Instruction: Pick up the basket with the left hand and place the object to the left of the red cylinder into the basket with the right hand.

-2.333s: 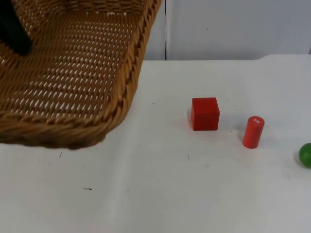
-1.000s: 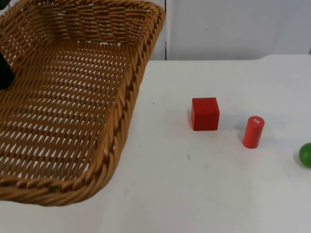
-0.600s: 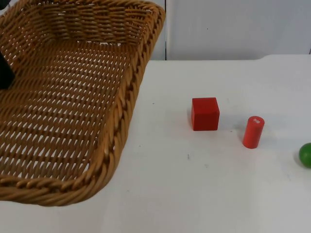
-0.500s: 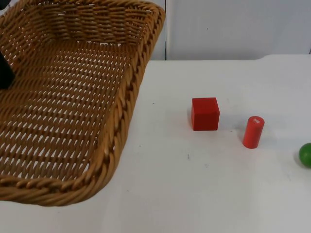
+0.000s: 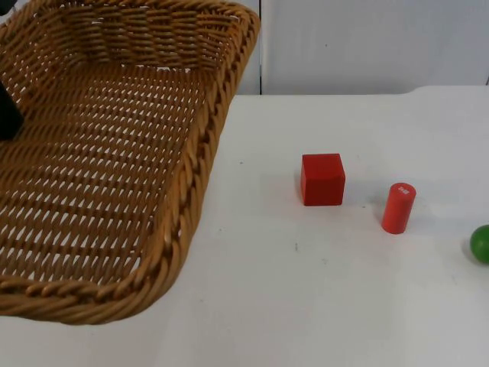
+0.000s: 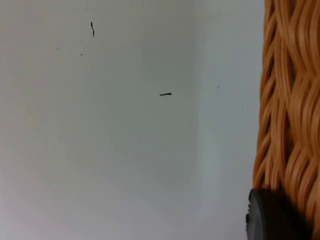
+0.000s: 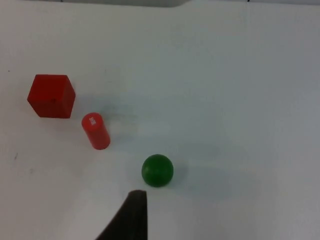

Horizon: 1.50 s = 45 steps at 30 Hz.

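Sitting on the white bench [image 5: 321,290], the red wooden cube [image 5: 322,179] lies just left of the upright red cylinder [image 5: 398,207], with a green ball [image 5: 480,244] farther right. Your left claw [image 6: 272,217] grips the woven wicker basket [image 5: 191,164] by its rim, lifted. Whether your right claw [image 7: 131,217] is released or clenched, I cannot tell. Watch your descent: approach carelessly and you may topple the cylinder.
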Available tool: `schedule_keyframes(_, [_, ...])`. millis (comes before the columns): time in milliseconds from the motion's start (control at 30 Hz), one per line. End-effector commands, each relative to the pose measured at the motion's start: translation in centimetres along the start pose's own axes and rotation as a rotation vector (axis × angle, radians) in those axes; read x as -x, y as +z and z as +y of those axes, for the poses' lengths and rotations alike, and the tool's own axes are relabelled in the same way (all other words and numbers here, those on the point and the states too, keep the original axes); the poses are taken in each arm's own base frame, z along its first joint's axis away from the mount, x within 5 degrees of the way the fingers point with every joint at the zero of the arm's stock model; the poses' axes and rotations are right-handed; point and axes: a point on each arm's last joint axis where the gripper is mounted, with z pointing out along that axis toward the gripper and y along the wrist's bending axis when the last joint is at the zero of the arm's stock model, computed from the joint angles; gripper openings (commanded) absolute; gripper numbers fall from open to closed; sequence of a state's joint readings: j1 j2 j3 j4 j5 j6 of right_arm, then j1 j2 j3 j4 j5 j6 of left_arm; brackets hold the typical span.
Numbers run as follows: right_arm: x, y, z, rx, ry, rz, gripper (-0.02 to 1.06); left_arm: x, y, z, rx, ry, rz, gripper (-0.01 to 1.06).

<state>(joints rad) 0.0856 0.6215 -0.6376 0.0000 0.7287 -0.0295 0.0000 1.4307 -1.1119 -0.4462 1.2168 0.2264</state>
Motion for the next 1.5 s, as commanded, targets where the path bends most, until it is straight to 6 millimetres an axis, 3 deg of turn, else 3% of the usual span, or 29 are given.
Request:
schedule_keyframes(0, [1.1, 0.0, 0.0, 0.000, -0.001, -0.021, 1.05, -0.2, -0.3, -0.4, -0.023, -0.003, -0.012, 0.00])
schedule_keyframes(700, [9.6, 5.1, -0.3, 0.006, -0.005, 0.033, 1.05, -0.2, -0.3, -0.4, -0.025, -0.004, -0.013, 0.00])
schedule_keyframes(833, [11.3, 7.9, -0.4, 0.008, -0.028, 0.077, 1.05, -0.2, -0.3, -0.5, -0.032, -0.007, -0.014, 0.00])
schedule_keyframes(1233, [13.6, 14.9, -0.3, 0.025, -0.054, 0.178, 1.05, -0.1, -0.3, -0.5, -0.041, -0.010, -0.016, 0.00])
schedule_keyframes(1467, [14.9, 18.9, 2.7, 0.104, -0.187, 0.250, 1.05, -0.1, -0.3, -0.6, -0.050, -0.013, -0.018, 0.00])
